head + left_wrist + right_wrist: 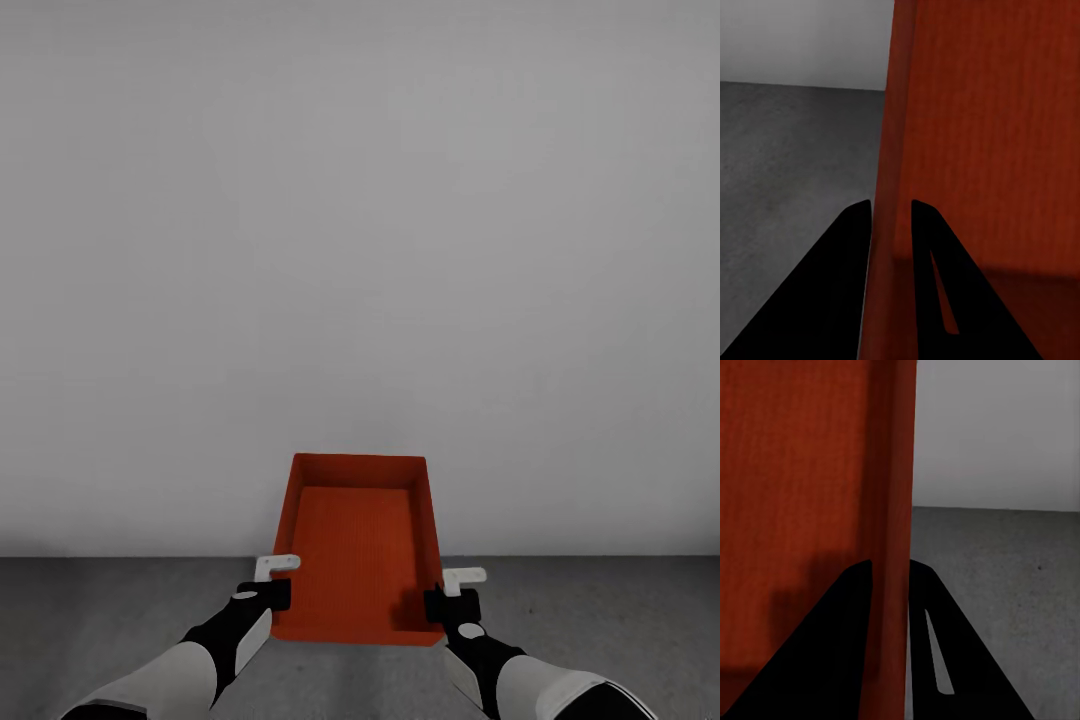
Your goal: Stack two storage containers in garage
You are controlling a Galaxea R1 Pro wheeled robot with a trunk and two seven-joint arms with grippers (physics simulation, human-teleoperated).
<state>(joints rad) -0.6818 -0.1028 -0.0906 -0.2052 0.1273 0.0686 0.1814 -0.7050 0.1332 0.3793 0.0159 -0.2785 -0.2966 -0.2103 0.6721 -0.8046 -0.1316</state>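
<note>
Each tool clamps a side wall of the storage container between them

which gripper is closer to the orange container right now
Neither: both grip it. The left gripper is clamped on the left side wall of the storage container, and the right gripper on its right side wall, each wall between that gripper's fingers.

Head view down over storage container (wrist views close alongside its walls)
</note>
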